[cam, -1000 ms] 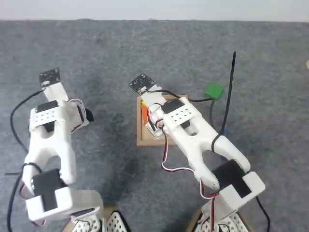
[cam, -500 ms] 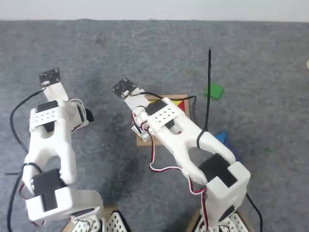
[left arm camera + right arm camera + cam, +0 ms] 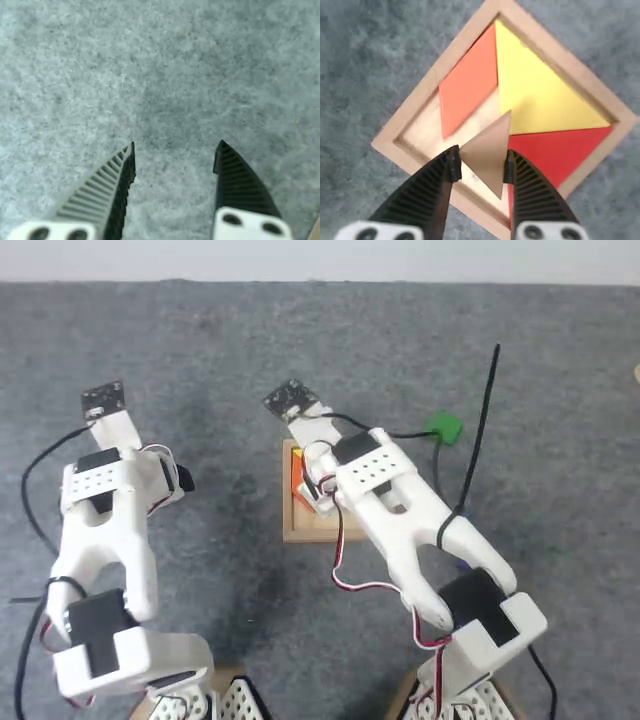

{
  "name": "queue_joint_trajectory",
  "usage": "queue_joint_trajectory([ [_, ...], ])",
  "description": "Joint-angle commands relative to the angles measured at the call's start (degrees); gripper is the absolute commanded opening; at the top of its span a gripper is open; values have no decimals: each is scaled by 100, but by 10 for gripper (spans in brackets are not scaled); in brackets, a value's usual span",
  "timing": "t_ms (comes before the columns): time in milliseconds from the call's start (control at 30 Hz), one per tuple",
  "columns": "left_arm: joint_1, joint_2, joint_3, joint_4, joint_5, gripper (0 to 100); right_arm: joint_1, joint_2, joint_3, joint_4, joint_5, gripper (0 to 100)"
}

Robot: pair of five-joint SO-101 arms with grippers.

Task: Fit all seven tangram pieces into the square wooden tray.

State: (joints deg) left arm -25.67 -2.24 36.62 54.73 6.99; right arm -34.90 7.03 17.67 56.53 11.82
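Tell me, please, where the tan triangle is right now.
In the right wrist view, the tan triangle is clamped in the right gripper over the wooden tray, between the orange piece and the red piece.

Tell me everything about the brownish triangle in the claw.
The tan triangle is a flat, smooth piece, possibly painted wood. The right claw pinches it by two edges, one corner pointing away from the claw. It hangs over the bare patch of the wooden tray, between the orange piece, yellow triangle and red triangle. Whether it touches the tray floor is unclear.
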Motion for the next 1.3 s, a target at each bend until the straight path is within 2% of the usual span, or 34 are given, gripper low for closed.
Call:
queue_joint_trajectory([
  [0, 26, -105, -215, 62, 62, 253, 75, 66, -35, -163, 167, 90],
  [267, 26, -105, -251, 167, 62, 253, 66, 207, -88, -145, -97, 90],
  [367, 26, -105, -251, 167, 62, 253, -40, 207, -114, 13, 273, 90],
  [433, 26, -105, -251, 167, 62, 253, -136, 180, -141, 277, 1073, 90],
  [567, 26, -105, -251, 167, 62, 253, -286, 4, -141, 1077, 3921, 90],
  [667, 26, -105, -242, 176, 62, 253, -163, -101, -316, 1569, 5477, 90],
  [933, 26, -62, -215, 149, 62, 253, 31, -101, -1160, 2000, 7508, 89],
  [1133, 26, -70, -215, 167, 62, 253, 31, -66, -1240, 2009, 9688, 23],
  [1267, 26, -62, -215, 167, 62, 253, 136, 13, -1275, 1938, 10048, 36],
])
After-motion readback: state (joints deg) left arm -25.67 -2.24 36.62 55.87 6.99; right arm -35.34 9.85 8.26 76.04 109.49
